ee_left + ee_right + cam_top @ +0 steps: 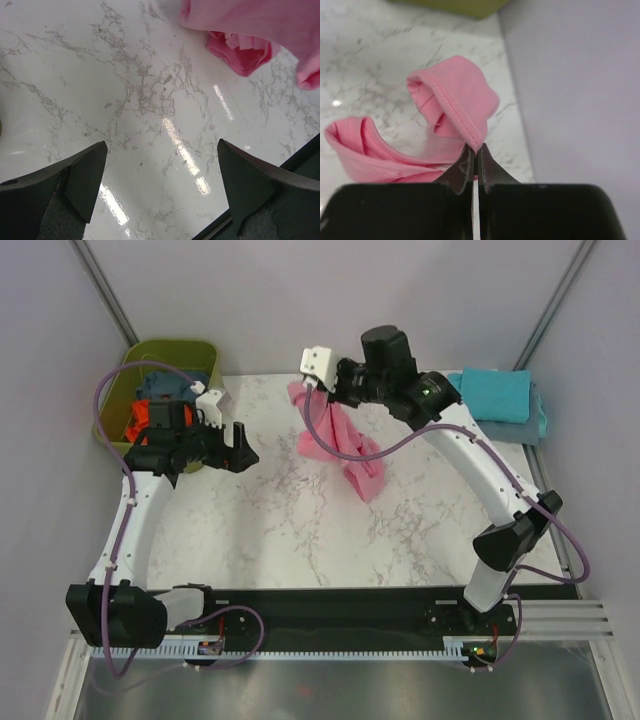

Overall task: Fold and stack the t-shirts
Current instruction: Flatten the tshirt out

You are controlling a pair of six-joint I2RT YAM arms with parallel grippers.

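Light pink t-shirt (345, 445), turquoise t-shirt (497, 392), olive-green tub (170, 344), white marble table (280, 525) with grey veins.

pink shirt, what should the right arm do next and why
Probably raise the right gripper a little. It is shut on a hem of the pink shirt, which hangs bunched from it; lifting should let it hang open so the open left gripper, holding nothing, can take another edge.
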